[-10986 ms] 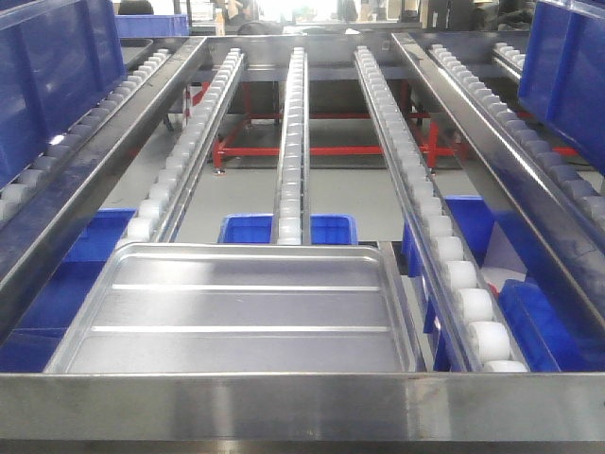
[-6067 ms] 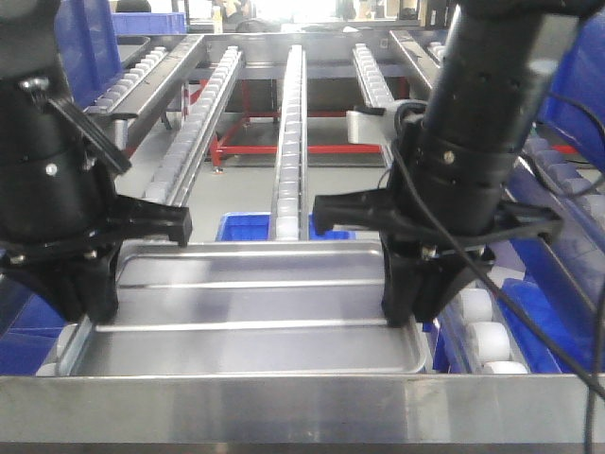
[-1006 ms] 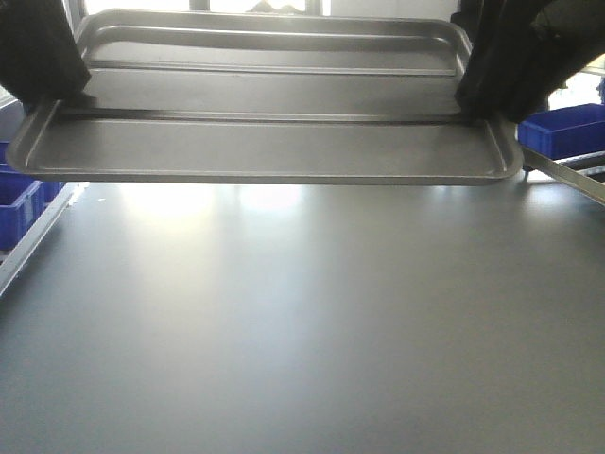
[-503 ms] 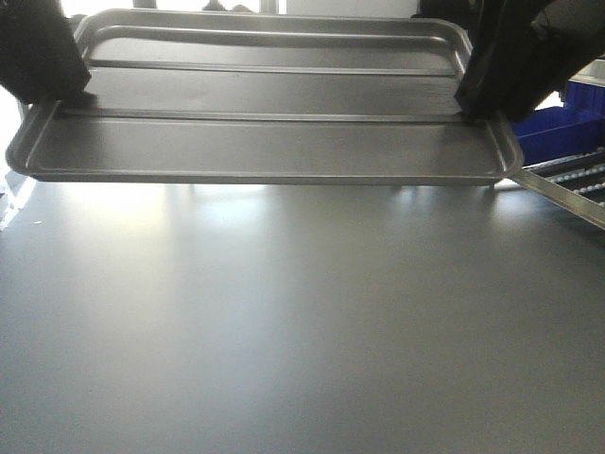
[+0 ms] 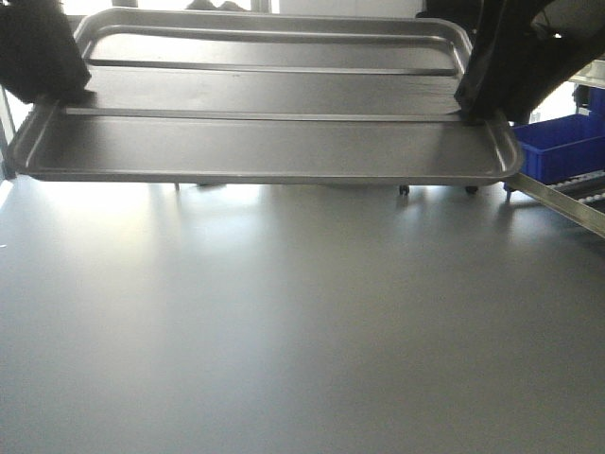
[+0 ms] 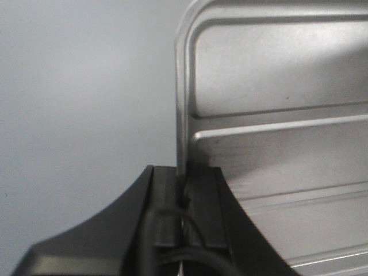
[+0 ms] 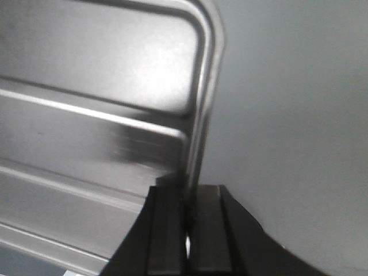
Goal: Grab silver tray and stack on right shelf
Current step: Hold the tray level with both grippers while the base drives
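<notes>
The silver tray [image 5: 265, 132], shiny with two lengthwise ridges, hangs level in the air at the top of the front view, held at both short ends. My left gripper [image 5: 59, 99] is shut on its left rim; in the left wrist view the gripper [image 6: 185, 198] pinches the rim of the tray [image 6: 276, 115]. My right gripper [image 5: 473, 106] is shut on the right rim; in the right wrist view the gripper [image 7: 188, 213] clamps the edge of the tray [image 7: 98, 86]. A grey rail with white rollers [image 5: 567, 203], part of a shelf, shows at the right edge.
A wide grey floor [image 5: 284, 312] fills the lower front view. A blue bin [image 5: 562, 147] sits on the rack at the right. Small caster wheels [image 5: 405, 190] show under the tray's near edge.
The blue bin and roller rail at the right sit a little lower in view, and casters now show beneath the tray. Both grippers still hold the tray.
</notes>
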{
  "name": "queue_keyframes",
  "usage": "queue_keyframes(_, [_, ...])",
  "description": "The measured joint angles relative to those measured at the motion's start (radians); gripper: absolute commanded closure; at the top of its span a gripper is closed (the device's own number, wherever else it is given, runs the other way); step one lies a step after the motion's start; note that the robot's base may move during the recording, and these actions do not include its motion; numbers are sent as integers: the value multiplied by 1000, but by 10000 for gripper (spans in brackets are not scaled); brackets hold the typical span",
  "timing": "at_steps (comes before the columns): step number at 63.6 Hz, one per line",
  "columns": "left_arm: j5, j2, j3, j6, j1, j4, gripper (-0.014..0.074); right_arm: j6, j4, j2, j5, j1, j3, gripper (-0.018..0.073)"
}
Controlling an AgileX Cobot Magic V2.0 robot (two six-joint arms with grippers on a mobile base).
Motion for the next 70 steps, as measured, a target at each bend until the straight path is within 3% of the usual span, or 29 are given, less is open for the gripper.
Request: queue_keyframes(70, [0, 0, 0, 0, 0, 0, 689, 0, 2, 0, -2, 0, 0, 503])
